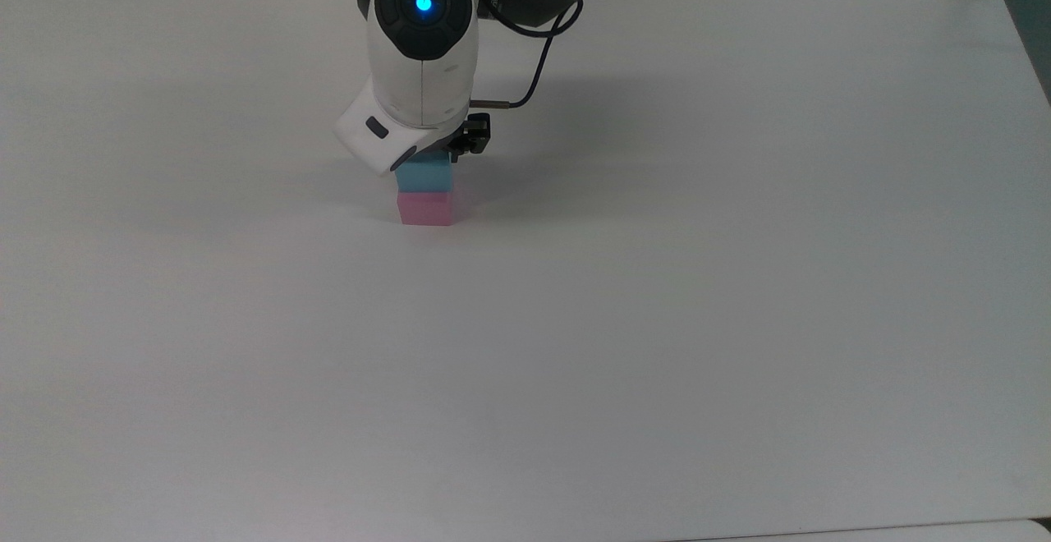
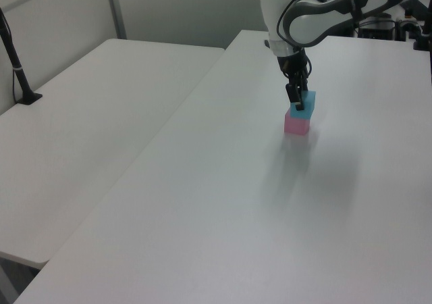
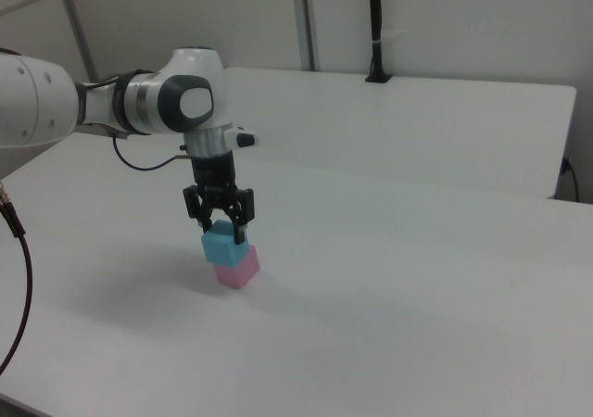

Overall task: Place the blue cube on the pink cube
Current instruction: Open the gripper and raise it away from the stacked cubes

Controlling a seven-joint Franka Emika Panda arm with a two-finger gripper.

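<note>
End effector [image 3: 220, 225] releasing the blue cube [image 3: 221, 244], fingers at either side.
Blue cube sits atop the pink cube [image 3: 237, 268], faces touching, roughly aligned in the top view; the stack stands on the white tabletop [image 1: 657, 320].
</note>
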